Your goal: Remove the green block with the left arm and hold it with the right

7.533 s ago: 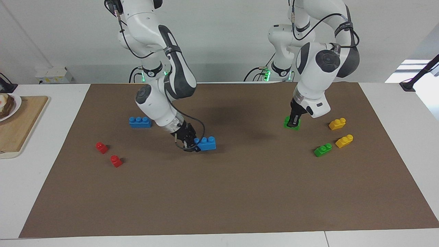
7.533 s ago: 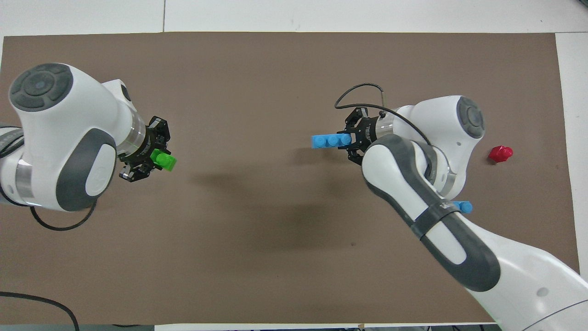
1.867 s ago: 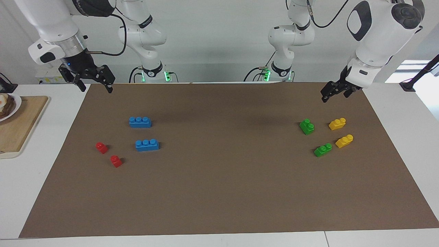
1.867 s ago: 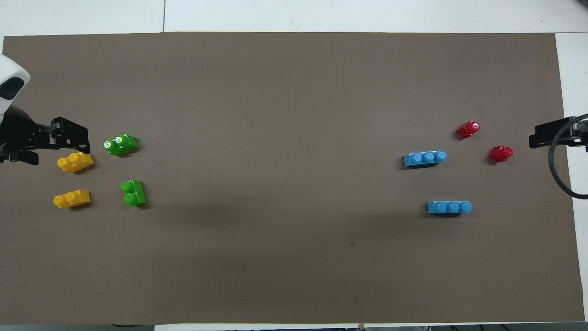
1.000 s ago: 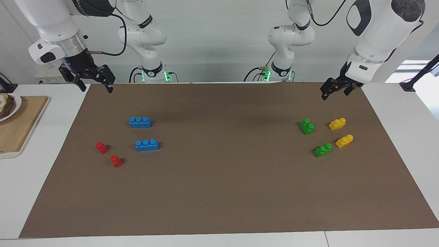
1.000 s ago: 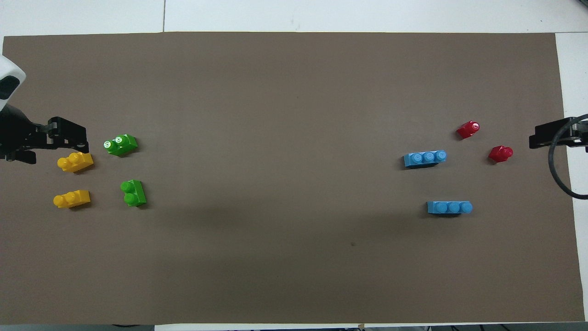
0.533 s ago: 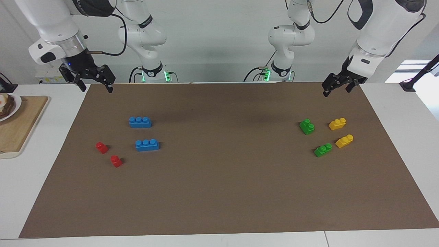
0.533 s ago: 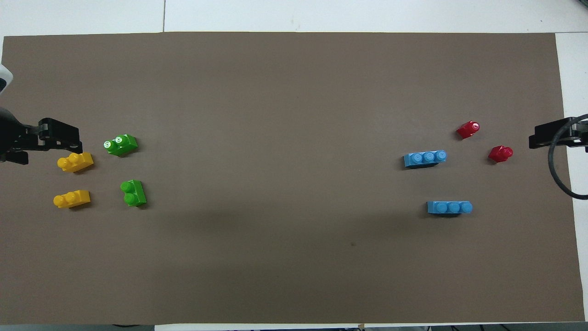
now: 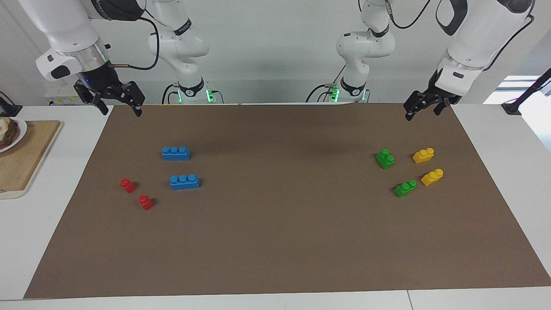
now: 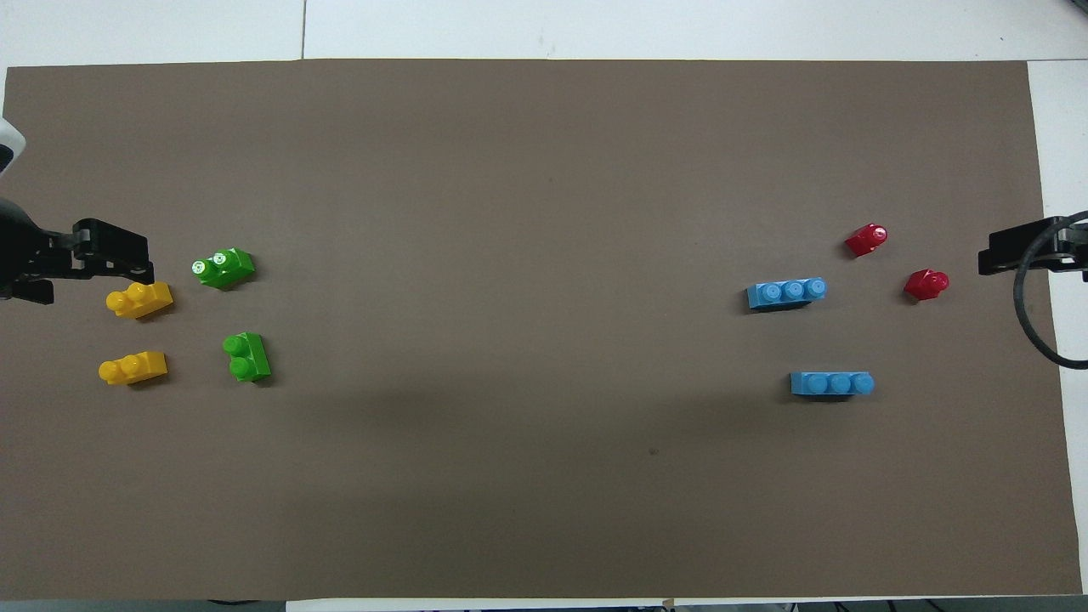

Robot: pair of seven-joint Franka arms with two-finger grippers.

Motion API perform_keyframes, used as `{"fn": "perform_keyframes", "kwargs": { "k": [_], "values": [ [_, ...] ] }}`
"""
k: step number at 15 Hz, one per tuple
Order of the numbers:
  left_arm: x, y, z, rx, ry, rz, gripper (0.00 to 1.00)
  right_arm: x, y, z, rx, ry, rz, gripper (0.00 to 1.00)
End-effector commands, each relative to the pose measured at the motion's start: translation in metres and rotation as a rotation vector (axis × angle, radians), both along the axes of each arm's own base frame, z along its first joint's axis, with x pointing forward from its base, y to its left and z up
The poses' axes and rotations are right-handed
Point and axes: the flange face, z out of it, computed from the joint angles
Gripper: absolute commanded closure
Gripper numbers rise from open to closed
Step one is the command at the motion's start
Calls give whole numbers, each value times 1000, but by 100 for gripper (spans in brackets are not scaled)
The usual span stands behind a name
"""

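Note:
Two green blocks lie on the brown mat (image 9: 275,241) toward the left arm's end. One green block (image 9: 385,159) (image 10: 246,356) is nearer to the robots than the other green block (image 9: 405,188) (image 10: 223,268). Nothing touches either one. My left gripper (image 9: 422,111) (image 10: 85,268) hangs open and empty, raised over the mat's corner by the left arm's base. My right gripper (image 9: 121,110) also stands open and empty, raised over the mat's edge at the right arm's end. Only one finger (image 10: 1011,253) of it shows in the overhead view.
Two yellow bricks (image 9: 423,155) (image 9: 432,177) lie beside the green ones. Two blue bricks (image 9: 175,153) (image 9: 184,182) and two red pieces (image 9: 127,185) (image 9: 146,202) lie toward the right arm's end. A wooden board (image 9: 26,159) rests off the mat there.
Seconds ago the left gripper was at a green block and the right at a blue brick; both have let go and risen. Lately the left gripper drifted slightly up and outward, and now it is still. The bricks have not moved since they were let go.

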Motion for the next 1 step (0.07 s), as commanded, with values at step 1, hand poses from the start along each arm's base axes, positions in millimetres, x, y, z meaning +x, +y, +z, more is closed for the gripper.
{"fn": "perform_keyframes", "kwargs": {
  "k": [1],
  "values": [
    [-4, 0, 3, 11, 2, -9, 0, -6, 2, 3, -16, 1, 24, 0]
  ]
}}
